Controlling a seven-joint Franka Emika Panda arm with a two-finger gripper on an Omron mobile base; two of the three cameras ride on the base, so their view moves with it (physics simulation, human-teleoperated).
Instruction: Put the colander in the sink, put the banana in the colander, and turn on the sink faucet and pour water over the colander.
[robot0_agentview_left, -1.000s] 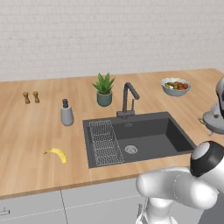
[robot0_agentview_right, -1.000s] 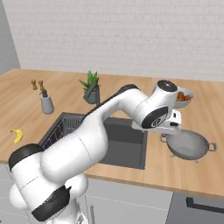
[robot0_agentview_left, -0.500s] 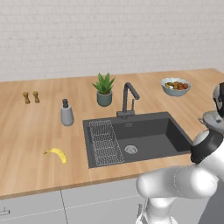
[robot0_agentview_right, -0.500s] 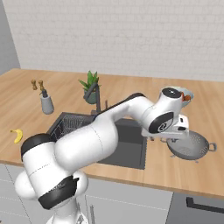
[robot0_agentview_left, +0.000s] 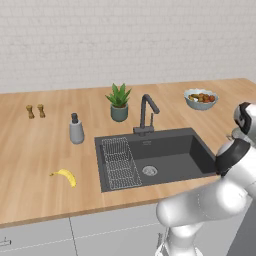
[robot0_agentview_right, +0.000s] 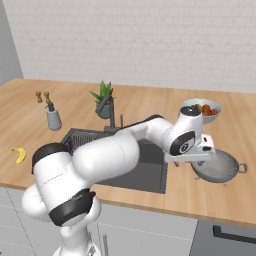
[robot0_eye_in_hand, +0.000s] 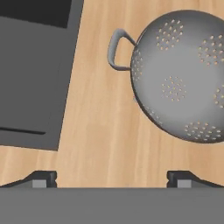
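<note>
Claw (robot0_eye_in_hand: 111, 177) spread wide with nothing in it, we note, hanging over bare desk (robot0_eye_in_hand: 100, 131) just beside the colander (robot0_eye_in_hand: 183, 74). We find the colander upright on the desk right of the sink (robot0_agentview_left: 165, 150), apart from it. We log the banana (robot0_agentview_left: 65, 176) left of the sink, near the desk's front edge.

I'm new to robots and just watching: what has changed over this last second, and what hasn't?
The arm has swung further right and lower, bringing its open gripper closer above the colander on the counter; nothing has been gripped yet. The colander, the banana, the sink with its wire rack, the sink faucet and the fruit bowl have stayed put.
</note>
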